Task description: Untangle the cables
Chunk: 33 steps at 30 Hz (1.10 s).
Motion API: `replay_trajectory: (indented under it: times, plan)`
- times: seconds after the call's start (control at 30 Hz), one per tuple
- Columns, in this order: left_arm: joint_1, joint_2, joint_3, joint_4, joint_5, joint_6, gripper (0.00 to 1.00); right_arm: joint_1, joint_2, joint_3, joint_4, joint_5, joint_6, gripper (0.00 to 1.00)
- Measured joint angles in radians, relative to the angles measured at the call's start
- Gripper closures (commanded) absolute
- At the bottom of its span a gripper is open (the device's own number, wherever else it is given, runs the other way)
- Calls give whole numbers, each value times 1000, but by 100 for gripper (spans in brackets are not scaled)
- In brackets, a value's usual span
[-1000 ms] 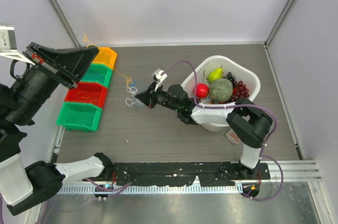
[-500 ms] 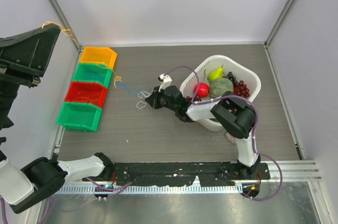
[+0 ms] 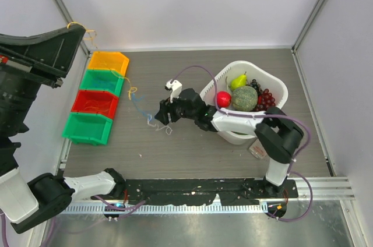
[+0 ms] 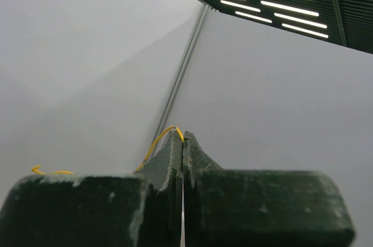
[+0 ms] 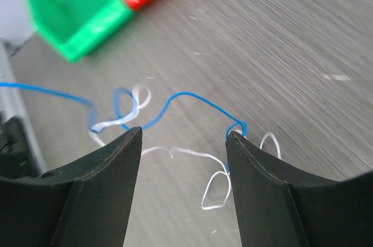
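Note:
The cables lie as a small loose clump on the table left of the basket: a blue cable [image 3: 141,106], a white cable [image 3: 166,130] and an orange cable [image 3: 132,91]. My right gripper [image 3: 157,115] hangs just over them, open. In the right wrist view the blue cable [image 5: 192,96] arcs between the spread fingers and loops against one fingertip [image 5: 235,137], with white cable [image 5: 214,191] loops on the wood below. My left gripper [image 3: 80,29] is raised high at the far left, shut on the orange cable [image 4: 158,142], which sticks out at its tips.
A row of bins stands at the left: orange bin [image 3: 109,62], green bin [image 3: 104,81], red bin [image 3: 94,102], second green bin [image 3: 87,128]. The white basket [image 3: 277,87] with fruit sits at the right, behind my right arm.
My right gripper has opened and let go of the clump, shifting slightly down. My left gripper, still pinching the orange cable, rose to the upper left, and the clump has stretched out.

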Motion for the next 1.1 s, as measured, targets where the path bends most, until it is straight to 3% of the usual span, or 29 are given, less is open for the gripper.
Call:
replay_trajectory:
  times: [0.2, 0.37, 0.7, 1.1]
  plan:
    - [0, -20, -107, 14, 0, -3, 100, 41, -206, 17, -103, -124, -112, 33]
    - [0, -30, -183, 15, 0, -10, 100, 32, -276, 18, -109, -245, -130, 30]
    - [0, -27, -206, 16, 0, -27, 100, 40, -280, -127, 269, -437, 88, 29]
    - [0, -27, -206, 16, 1, -27, 100, 42, -318, -150, 352, -401, 117, 28]
